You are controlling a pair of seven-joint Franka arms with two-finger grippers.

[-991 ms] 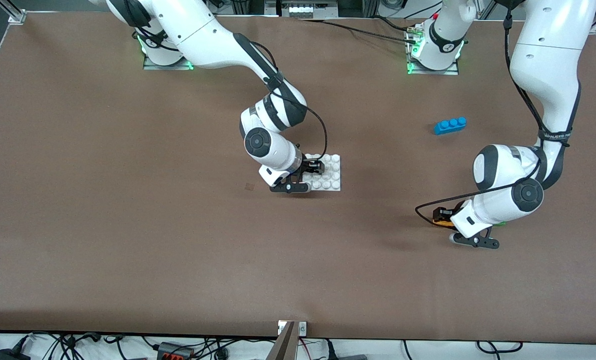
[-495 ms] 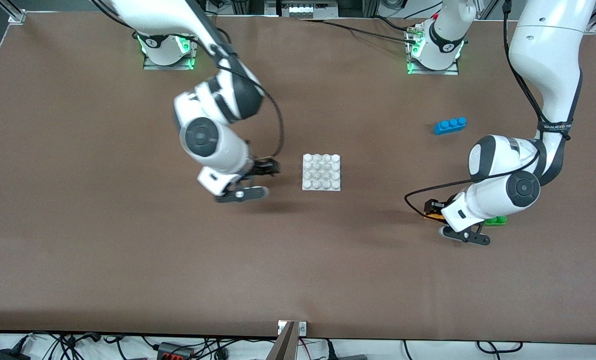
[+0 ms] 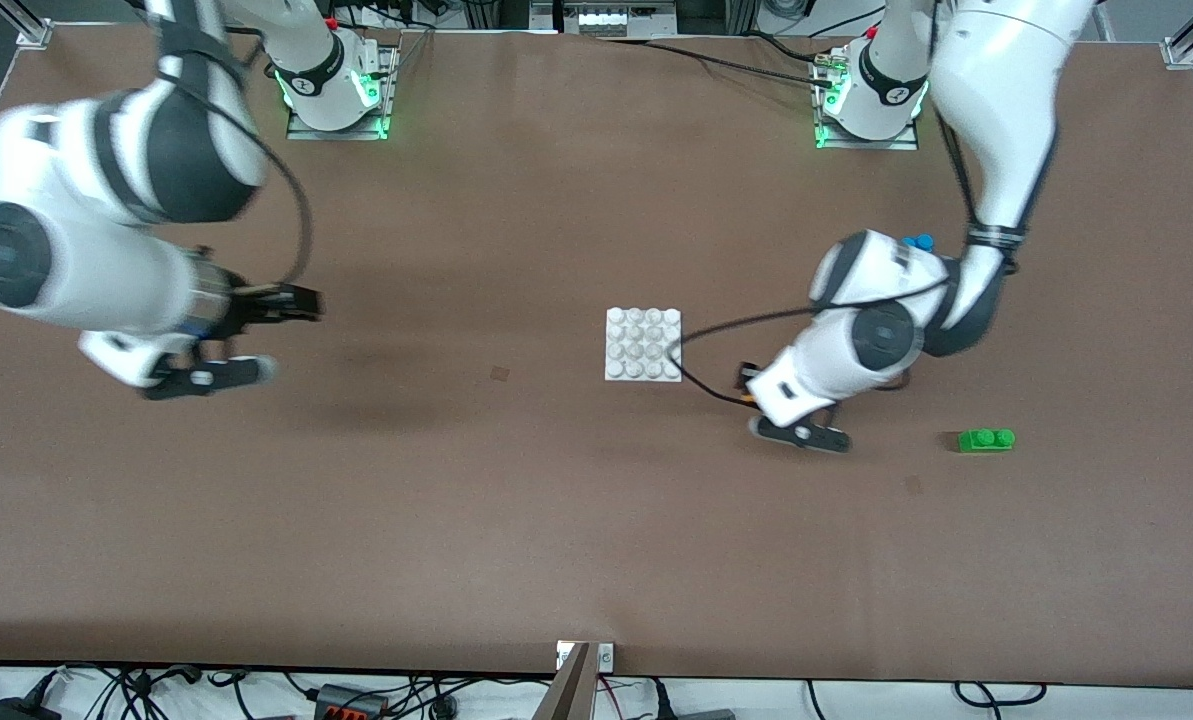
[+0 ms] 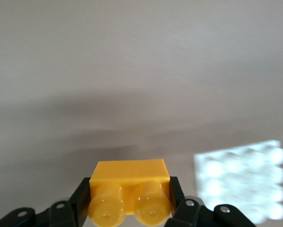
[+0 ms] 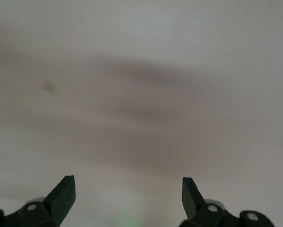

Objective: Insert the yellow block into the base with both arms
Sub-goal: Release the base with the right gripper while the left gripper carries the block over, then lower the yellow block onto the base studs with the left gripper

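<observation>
Right tool (image 5: pixel 128 191) fingers (image 5: pixel 63 191) spread wide, nothing between; bare table (image 5: pixel 141 71) below, small dark speck (image 5: pixel 49 86).

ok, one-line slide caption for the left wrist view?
Left gripper carries the yellow block above the table, the base beside it.

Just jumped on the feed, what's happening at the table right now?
The left gripper is shut on the small yellow-orange two-stud plastic brick, held over the brown table beside the flat square white studded base plate, toward the left arm's end. Nothing sits on the plate's studs yet. The right gripper is open and empty, up over bare table toward the right arm's end. A green two-stud brick lies on the table, and a blue brick peeks out from under the left arm.
</observation>
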